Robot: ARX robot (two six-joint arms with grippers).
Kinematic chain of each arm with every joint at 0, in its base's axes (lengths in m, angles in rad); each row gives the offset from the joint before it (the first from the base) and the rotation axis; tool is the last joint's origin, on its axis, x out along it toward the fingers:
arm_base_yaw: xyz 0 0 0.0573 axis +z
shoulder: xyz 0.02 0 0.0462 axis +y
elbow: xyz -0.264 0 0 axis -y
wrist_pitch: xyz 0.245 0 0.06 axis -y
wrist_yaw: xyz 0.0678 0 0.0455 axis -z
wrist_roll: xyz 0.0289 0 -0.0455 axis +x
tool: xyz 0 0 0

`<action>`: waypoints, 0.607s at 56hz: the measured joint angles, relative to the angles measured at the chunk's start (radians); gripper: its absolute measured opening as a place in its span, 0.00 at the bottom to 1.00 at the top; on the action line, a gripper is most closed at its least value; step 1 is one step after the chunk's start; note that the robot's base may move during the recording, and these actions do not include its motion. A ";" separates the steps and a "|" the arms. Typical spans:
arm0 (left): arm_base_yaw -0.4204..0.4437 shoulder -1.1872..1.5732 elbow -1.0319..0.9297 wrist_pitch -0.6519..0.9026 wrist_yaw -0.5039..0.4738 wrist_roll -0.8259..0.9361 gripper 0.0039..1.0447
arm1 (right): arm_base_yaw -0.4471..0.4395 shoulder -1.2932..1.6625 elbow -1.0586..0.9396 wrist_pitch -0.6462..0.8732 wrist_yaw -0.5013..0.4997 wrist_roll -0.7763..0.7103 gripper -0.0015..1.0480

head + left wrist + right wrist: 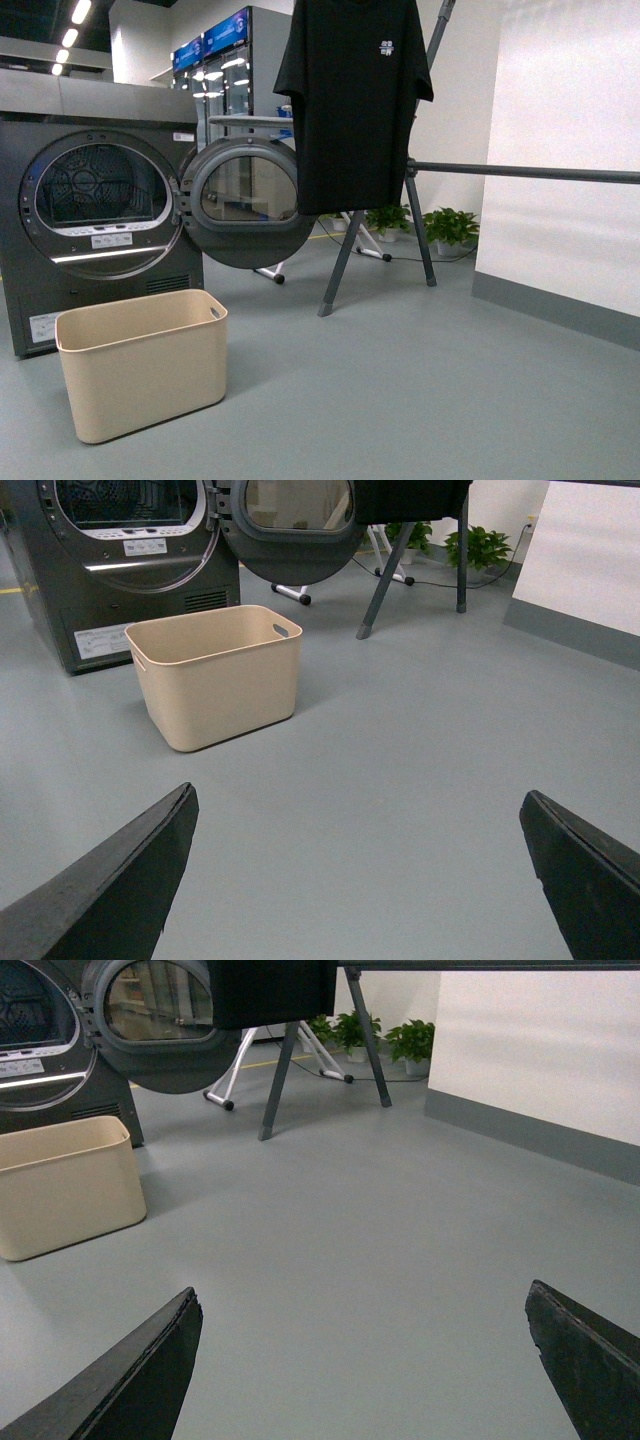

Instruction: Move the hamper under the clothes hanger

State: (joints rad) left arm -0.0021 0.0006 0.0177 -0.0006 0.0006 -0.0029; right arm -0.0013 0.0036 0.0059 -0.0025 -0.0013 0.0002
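The beige hamper (140, 365) stands on the grey floor at the lower left, in front of the dryer; it also shows as hamper (215, 675) and hamper (65, 1185). The clothes hanger (520, 172), a dark metal bar on slanted legs, stands further back to the right, with a black T-shirt (352, 100) hanging from it. The hamper is left of the rack, not beneath the bar. My left gripper (358, 805) and right gripper (362, 1295) are both open over bare floor, well short of the hamper. Neither arm shows in the front view.
A grey dryer (95, 215) with its round door (245, 200) swung open stands at the back left. A white partition wall (565, 150) with a grey base runs along the right. Potted plants (450, 228) and a cable sit behind the rack's legs.
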 joint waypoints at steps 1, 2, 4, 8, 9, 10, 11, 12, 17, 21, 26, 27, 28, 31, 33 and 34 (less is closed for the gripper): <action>0.000 0.000 0.000 0.000 0.000 0.000 0.94 | 0.000 0.000 0.000 0.000 0.000 0.000 0.92; 0.000 0.000 0.000 0.000 0.000 0.000 0.94 | 0.000 0.000 0.000 0.000 0.000 0.000 0.92; 0.000 0.000 0.000 0.000 0.000 0.000 0.94 | 0.000 0.000 0.000 0.000 0.000 0.000 0.92; 0.000 0.000 0.000 0.000 0.000 0.000 0.94 | 0.000 0.000 0.000 0.000 0.000 0.000 0.92; 0.000 0.000 0.000 0.000 0.000 0.000 0.94 | 0.000 0.000 0.000 0.000 0.000 0.000 0.92; 0.000 0.000 0.000 0.000 0.000 0.000 0.94 | 0.000 0.000 0.000 0.000 0.000 0.000 0.92; 0.000 0.000 0.000 0.000 0.000 0.000 0.94 | 0.000 0.000 0.000 0.000 0.000 0.000 0.92; 0.000 0.000 0.000 0.000 0.000 0.000 0.94 | 0.000 0.000 0.000 0.000 0.000 0.000 0.92; 0.000 0.000 0.000 0.000 0.000 0.000 0.94 | 0.000 0.000 0.000 0.000 0.000 0.000 0.92; 0.000 0.000 0.000 0.000 0.000 0.000 0.94 | 0.000 0.000 0.000 0.000 0.000 0.000 0.92; 0.000 0.000 0.000 0.000 0.000 0.000 0.94 | 0.000 0.000 0.000 0.000 0.000 0.000 0.92; 0.000 0.000 0.000 0.000 0.000 0.000 0.94 | 0.000 0.000 0.000 0.000 0.000 0.000 0.92; 0.000 0.000 0.000 0.000 0.000 0.000 0.94 | 0.000 0.000 0.000 0.000 0.000 0.000 0.92; 0.000 0.000 0.000 0.000 0.000 0.000 0.94 | 0.000 0.000 0.000 0.000 0.000 0.000 0.92; 0.000 0.000 0.000 0.000 0.000 0.000 0.94 | 0.000 0.000 0.000 0.000 0.000 0.000 0.92; 0.000 0.000 0.000 0.000 0.000 0.000 0.94 | 0.000 0.000 0.000 0.000 0.000 0.000 0.92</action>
State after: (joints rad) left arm -0.0021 0.0006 0.0177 -0.0006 0.0006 -0.0029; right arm -0.0013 0.0036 0.0059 -0.0025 -0.0013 0.0002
